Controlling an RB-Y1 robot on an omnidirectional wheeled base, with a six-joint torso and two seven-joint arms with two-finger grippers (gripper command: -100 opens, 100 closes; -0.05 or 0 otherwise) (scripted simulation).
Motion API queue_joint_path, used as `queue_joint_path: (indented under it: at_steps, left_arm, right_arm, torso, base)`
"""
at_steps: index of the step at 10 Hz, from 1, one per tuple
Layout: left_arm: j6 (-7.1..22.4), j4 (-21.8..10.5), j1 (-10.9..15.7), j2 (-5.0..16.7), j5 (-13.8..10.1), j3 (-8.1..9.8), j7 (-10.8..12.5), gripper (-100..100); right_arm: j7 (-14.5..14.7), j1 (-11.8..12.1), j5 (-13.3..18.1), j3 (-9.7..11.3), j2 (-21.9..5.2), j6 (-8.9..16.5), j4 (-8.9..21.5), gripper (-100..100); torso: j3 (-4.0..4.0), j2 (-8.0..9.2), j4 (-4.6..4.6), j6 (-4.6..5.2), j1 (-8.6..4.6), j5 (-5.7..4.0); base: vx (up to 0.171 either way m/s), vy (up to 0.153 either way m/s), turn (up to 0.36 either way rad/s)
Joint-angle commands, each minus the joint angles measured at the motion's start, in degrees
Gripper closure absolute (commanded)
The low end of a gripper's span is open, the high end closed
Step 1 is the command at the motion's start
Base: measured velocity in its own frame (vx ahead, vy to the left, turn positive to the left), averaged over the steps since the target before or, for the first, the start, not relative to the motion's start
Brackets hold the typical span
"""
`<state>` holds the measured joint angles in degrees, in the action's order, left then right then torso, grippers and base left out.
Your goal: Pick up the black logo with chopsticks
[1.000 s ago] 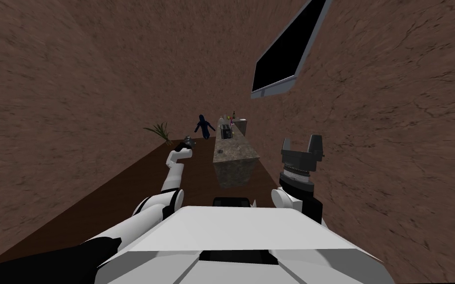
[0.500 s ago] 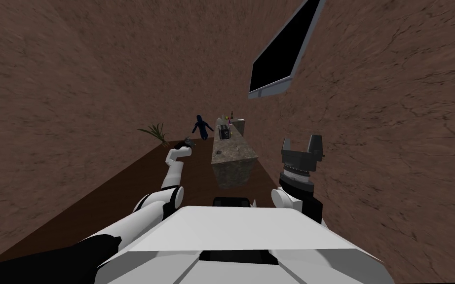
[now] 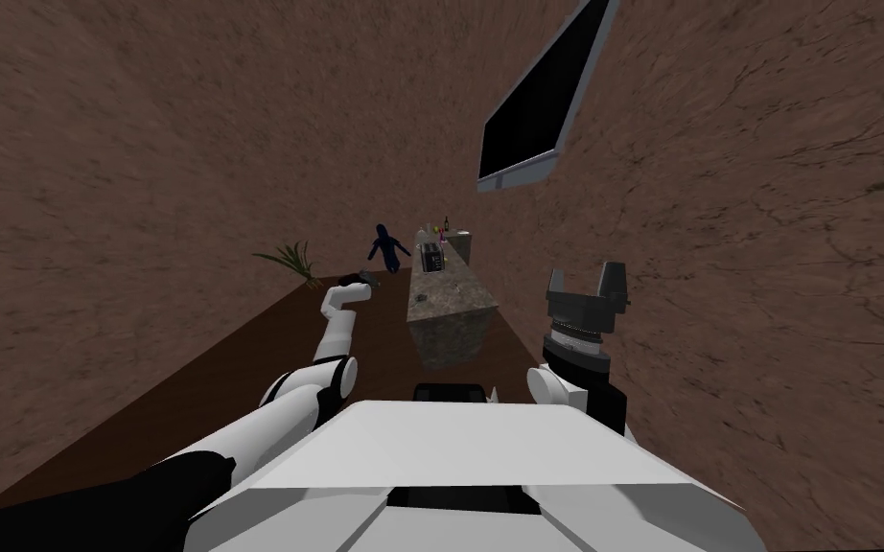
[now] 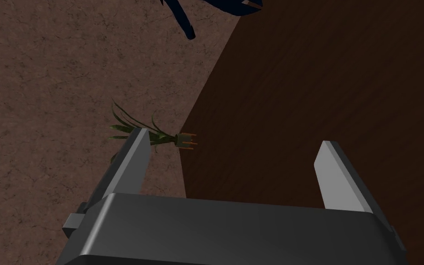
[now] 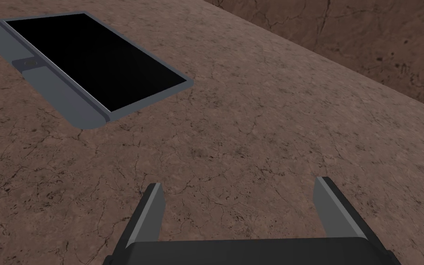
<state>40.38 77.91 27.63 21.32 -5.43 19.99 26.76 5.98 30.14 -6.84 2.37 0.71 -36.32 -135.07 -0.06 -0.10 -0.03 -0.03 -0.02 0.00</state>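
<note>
One counter [image 3: 452, 305], one plant [image 3: 287, 259], one dark blue figure [image 3: 387, 247], one wall screen, two claws [image 4: 233, 143] [image 5: 241, 186]

Location: domestic kitchen. Indicators: long stone-topped counter [image 3: 452, 299] carrying a toaster [image 3: 430, 257] and bottles [image 3: 446, 226]; potted plant [image 3: 289, 260] on dark wood floor [image 3: 239, 356]; brown plaster walls [image 3: 95, 192].

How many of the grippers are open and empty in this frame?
2. The left gripper reaches forward over the dark floor, toward the plant; the right gripper is raised at the robot's right side.
</note>
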Motion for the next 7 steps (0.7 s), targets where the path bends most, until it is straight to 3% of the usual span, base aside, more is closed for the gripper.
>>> queue_joint_path:
  at_steps: [1, 7]
  left_arm:
    - [2.9, -0.8, 0.9, 0.1, 0.3, 0.46, 1.0, -100]
    - [11.9, -3.9, 3.6, 0.9, 0.6, 1.64, 3.4, -100]
  right_arm:
    - [0.0, 0.0, 0.0, 0.0, 0.0, 0.0, 0.0, 0]
    - [0.0, 0.0, 0.0, 0.0, 0.0, 0.0, 0.0, 0]
  torso:
    - [0.00, 0.00, 0.00, 0.00, 0.00, 0.00]
    - [0.00, 0.00, 0.00, 0.00, -0.01, 0.00]
  base:
    - [0.021, -0.009, -0.061]
    - [0.026, 0.000, -0.077]
